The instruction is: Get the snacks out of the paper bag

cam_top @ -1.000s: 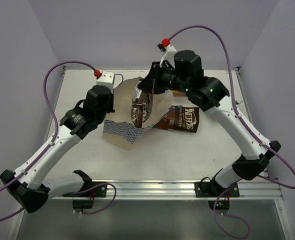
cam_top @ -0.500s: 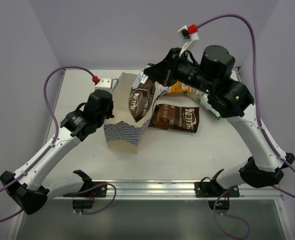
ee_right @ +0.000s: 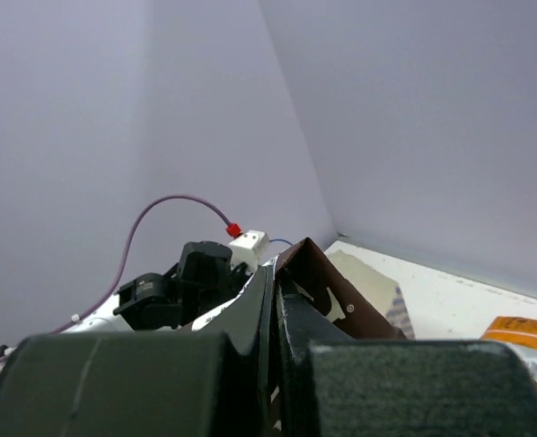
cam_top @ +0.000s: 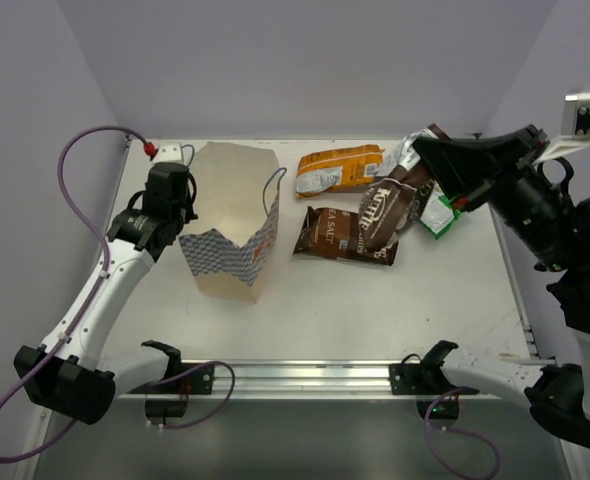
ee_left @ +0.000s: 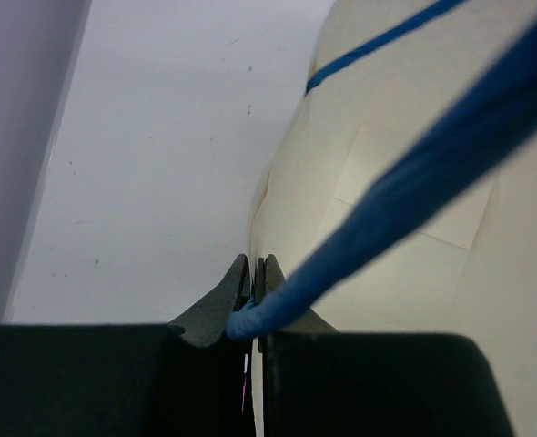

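Step in hand: last packet out, carry and drop. Right fingers [ee_right: 271, 291] are clamped on the top edge of a brown packet [cam_top: 383, 212], which hangs clear of the bag [cam_top: 230, 245], well to its right. It sits over the right end of the second brown packet [cam_top: 330, 233] lying flat on the desk [cam_top: 375, 310]. I can't tell if the two touch.

Orange packet [cam_top: 340, 170] lies flat behind them, and the green packet [cam_top: 438, 213] is just right of the held one, partly under the arm. That makes four snacks outside the bag. The bag interior looks bare cream from above, so the bag is probably empty.

Left fingers [ee_left: 253, 270] are closed on the bag's left rim, pinching the blue cord [ee_left: 387, 173] along with the paper and holding the bag upright and open at left-centre of the desk.

Next move, as a guess: lower the held packet to a free spot near the other snacks and spread the right fingers to release. Left can then let go of the rim. Risks are dropping onto the flat brown packet so that they stack or slide, and the bag tipping once the rim is freed.
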Action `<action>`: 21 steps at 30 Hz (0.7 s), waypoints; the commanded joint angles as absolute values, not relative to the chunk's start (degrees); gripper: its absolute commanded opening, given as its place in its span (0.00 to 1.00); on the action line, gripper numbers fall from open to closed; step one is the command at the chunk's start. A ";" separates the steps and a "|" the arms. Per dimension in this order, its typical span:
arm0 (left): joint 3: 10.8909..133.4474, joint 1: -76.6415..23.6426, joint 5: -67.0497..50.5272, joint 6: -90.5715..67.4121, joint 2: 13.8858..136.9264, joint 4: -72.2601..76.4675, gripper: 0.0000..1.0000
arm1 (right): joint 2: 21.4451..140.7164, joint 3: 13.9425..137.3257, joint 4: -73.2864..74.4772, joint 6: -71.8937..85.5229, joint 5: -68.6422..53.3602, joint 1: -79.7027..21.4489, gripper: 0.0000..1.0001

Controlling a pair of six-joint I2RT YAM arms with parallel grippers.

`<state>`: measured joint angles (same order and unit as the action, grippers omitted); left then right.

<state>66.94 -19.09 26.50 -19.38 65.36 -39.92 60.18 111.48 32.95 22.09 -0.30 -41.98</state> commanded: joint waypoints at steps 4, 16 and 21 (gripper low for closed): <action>70.92 -10.82 24.44 -14.77 69.08 -33.67 0.00 | 55.02 101.27 35.15 20.21 5.27 -41.84 0.00; 83.66 0.00 20.66 -16.17 78.92 -31.55 0.19 | 57.82 74.90 27.45 27.41 -13.40 -41.92 0.00; 82.97 0.00 16.88 -16.87 76.38 -32.78 0.59 | 65.29 70.85 21.55 28.04 -20.30 -46.84 0.00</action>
